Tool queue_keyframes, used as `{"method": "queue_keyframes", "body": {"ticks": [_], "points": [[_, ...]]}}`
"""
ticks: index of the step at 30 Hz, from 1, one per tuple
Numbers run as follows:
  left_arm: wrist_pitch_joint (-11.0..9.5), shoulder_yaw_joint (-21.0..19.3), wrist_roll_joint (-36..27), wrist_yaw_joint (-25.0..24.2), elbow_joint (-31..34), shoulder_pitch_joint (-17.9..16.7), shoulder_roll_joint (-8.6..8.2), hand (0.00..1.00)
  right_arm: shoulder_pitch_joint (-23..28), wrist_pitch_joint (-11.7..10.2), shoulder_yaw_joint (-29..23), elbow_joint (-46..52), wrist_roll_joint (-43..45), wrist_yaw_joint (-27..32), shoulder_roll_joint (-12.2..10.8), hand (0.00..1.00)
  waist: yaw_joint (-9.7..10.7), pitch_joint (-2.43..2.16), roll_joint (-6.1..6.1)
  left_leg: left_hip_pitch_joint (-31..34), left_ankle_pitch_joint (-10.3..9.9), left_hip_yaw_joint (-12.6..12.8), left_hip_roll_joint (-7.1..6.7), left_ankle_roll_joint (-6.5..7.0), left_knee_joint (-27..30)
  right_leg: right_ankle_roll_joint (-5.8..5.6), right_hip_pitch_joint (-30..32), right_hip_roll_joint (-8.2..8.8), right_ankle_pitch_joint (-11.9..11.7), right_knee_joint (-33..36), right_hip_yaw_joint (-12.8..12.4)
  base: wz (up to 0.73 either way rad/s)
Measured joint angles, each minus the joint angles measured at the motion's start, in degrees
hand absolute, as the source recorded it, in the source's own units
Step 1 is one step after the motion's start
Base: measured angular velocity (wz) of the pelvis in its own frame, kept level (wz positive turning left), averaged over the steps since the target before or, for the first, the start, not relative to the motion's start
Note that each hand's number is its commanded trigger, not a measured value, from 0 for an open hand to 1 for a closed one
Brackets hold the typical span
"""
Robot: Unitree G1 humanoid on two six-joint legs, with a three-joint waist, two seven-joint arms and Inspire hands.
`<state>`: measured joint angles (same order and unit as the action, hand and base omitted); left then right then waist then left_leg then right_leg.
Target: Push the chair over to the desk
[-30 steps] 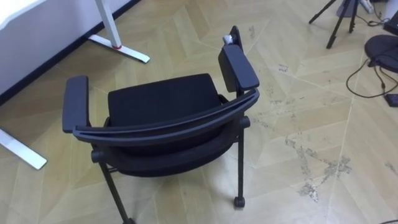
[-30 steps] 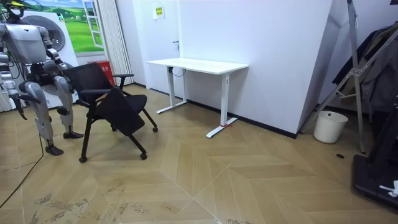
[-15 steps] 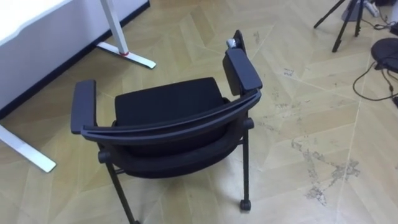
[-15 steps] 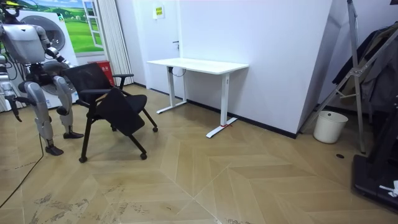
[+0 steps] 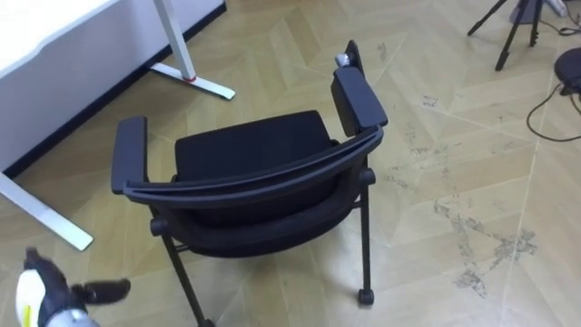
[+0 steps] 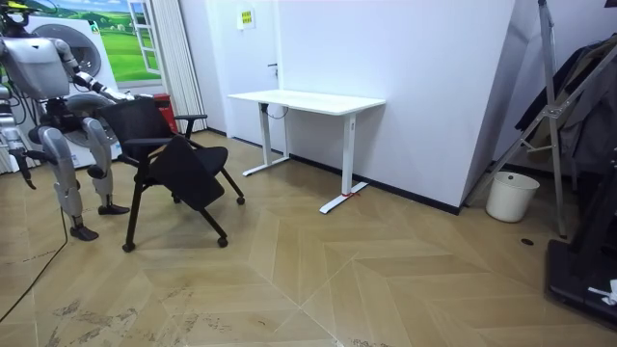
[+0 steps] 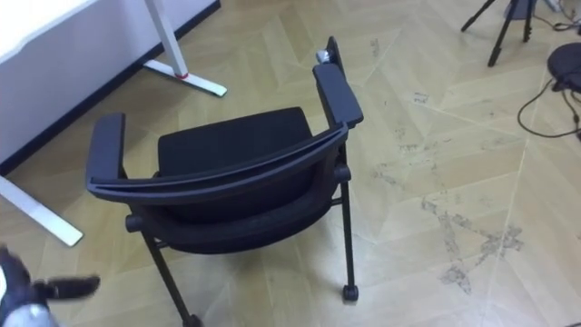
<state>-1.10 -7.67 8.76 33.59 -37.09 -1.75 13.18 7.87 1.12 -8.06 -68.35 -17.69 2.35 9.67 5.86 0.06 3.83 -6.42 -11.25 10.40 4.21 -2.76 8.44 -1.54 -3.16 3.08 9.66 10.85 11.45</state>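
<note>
The left hand [image 5: 50,292], cut off at the lower left corner, is open, and it hangs apart from the black chair [image 5: 245,156], which stands with its backrest toward the robot, near the white desk [image 5: 45,32].

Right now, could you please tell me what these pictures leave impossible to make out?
Left hand: blurred and cut off by the left eye view's lower edge.
Right hand: too small in the room view to read.
Chair: its front legs are hidden under its seat in the eye views.
Desk: cut off by the eye views' upper left edge.
</note>
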Motion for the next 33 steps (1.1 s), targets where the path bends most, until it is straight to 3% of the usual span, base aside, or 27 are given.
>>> {"method": "queue_keyframes", "body": {"ticks": [4, 9, 13, 18, 20, 25, 33], "points": [[-0.4, 1.1, 3.8, 0.0, 0.7, 0.4, 0.46, 0.00, 0.2, -0.3, 0.0, 0.4, -0.1, 0.0, 0.0, 0.00, 0.7, -0.14, 0.20, -0.3, 0.0, 0.0, 0.01, 0.00, 0.1, 0.00, -0.2, -0.05, 0.0, 0.0, -0.3, -0.04], [-0.4, 4.3, 7.3, -0.5, 6.4, 0.4, 0.54, 0.00, -0.3, -0.3, 0.1, 0.1, -1.1, -1.3, 0.0, 0.00, 1.0, 0.35, -0.54, -0.1, 0.0, -0.1, 0.01, 0.00, 0.1, 0.00, 0.0, -0.01, 0.0, -0.1, -0.4, 0.03], [-0.2, 6.5, 10.1, -1.8, 10.7, 0.4, 0.51, 0.00, -1.2, -0.1, 0.2, -0.5, -2.0, -2.0, -0.2, 0.00, 1.8, 0.40, -0.63, 0.3, 0.0, -0.2, -0.01, 0.00, 0.1, -0.01, 0.2, -0.03, 0.0, -0.2, -0.3, 0.01], [0.7, 7.4, 13.7, -3.0, 13.9, 0.3, 0.56, 0.00, -0.9, 0.2, 0.2, -0.7, -3.2, -2.5, -0.2, 0.00, 1.9, 0.30, -0.85, 0.3, 0.0, -0.1, -0.03, 0.00, 0.2, 0.00, 0.5, -0.06, 0.0, -0.2, -0.4, 0.00], [1.1, 7.7, 14.7, -3.0, 14.6, 0.3, 0.78, 0.00, -1.0, 0.3, 0.6, -0.7, -3.4, -2.6, -0.2, 0.00, 1.8, -0.06, -0.97, 1.0, 0.0, -0.3, -0.01, 0.00, 0.3, 0.02, 1.1, -0.05, 0.0, -0.1, -0.2, 0.03], [2.5, 9.1, 19.7, -4.2, 16.3, 0.3, 1.67, 0.00, -1.4, 0.2, 0.6, -0.7, -3.4, -2.7, -0.1, 0.00, 1.8, -0.07, -0.86, 1.4, 0.0, -0.4, 0.02, 0.00, 0.4, 0.04, 1.1, -0.02, 0.0, -0.2, 0.0, 0.06], [3.1, 10.4, 21.0, -5.4, 18.0, 0.3, 2.01, 0.00, -1.6, 0.1, 0.7, -0.8, -4.7, -2.5, 0.1, 0.00, 1.9, 0.64, 0.35, 1.9, 0.0, -1.1, 0.00, 0.01, 0.6, 0.04, 1.2, 0.03, 0.0, -0.2, 0.3, 0.04]]}}
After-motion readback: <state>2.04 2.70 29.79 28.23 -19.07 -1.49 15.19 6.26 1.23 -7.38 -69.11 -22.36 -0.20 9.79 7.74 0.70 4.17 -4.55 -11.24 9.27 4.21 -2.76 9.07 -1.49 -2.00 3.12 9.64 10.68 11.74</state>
